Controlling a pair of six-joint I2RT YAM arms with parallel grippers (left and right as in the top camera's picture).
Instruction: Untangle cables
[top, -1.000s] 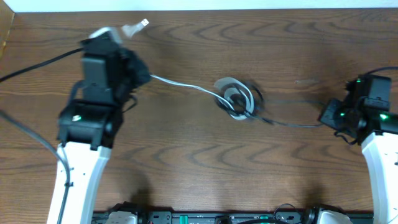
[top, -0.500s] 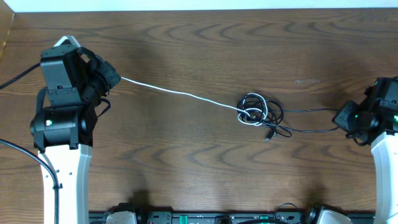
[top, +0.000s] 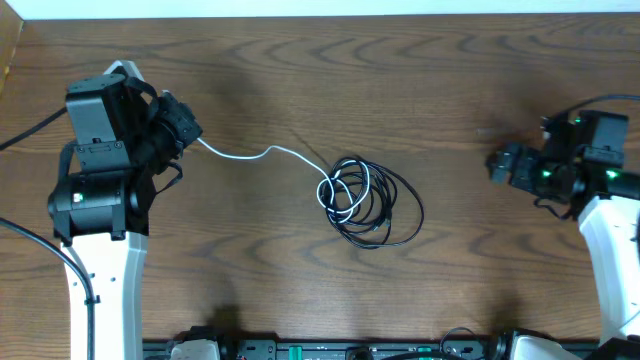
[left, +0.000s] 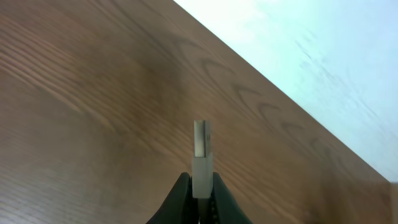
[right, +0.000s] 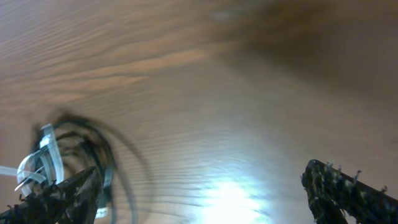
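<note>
Left gripper (left: 200, 188): clamped together on the white USB plug (left: 201, 151), which sticks out past the fingertips; well to the left of the tangle.
Right gripper (right: 200, 175): jaws spread wide with nothing between them; well to the right of the tangle and apart from it.
White cable (top: 250, 155): runs slack in a shallow wave from the left gripper rightward into the tangle, where it makes a few loops on the tangle's left side.
Tangle (top: 365, 200): a loose coil lying flat on the wooden table (top: 300, 290), roughly midway between the two arms.
Black cable (top: 402, 214): wide loops forming the right and lower part of the tangle, overlapping the white loops; its plug ends cannot be picked out.
Step in hand: judged as mid-separation, with one white end secured and the two cords not yet parted.
Next move: likely calls for the right gripper to reach left to the tangle, pinch a black strand on its right side, then draw away from the left gripper.
Containers: none visible, so nothing is held in one.
</note>
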